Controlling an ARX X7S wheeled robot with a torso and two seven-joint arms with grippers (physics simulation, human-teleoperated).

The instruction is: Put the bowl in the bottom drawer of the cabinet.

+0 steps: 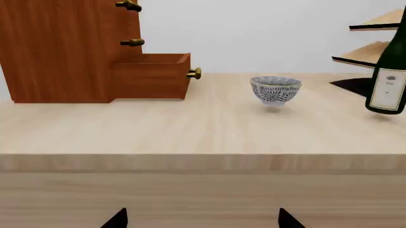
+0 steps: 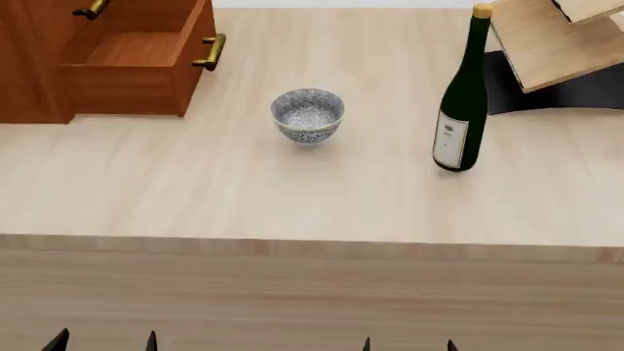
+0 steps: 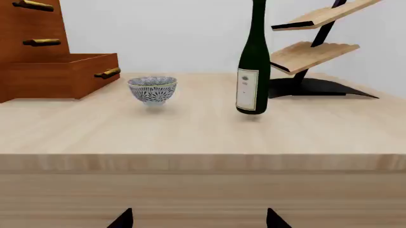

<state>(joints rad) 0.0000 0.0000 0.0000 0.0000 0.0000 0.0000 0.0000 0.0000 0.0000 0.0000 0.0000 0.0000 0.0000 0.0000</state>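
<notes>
The blue-and-white bowl stands upright on the light wooden table, a short way right of the cabinet. The bottom drawer is pulled out and looks empty, its brass handle facing the bowl. Both grippers hang below the table's front edge, far from the bowl. My left gripper is open, only its black fingertips showing. My right gripper is open too, with nothing between its fingertips.
A dark green wine bottle stands upright right of the bowl. Behind it a pale wood rack on a black base fills the far right. Two upper drawer handles sit above the open drawer.
</notes>
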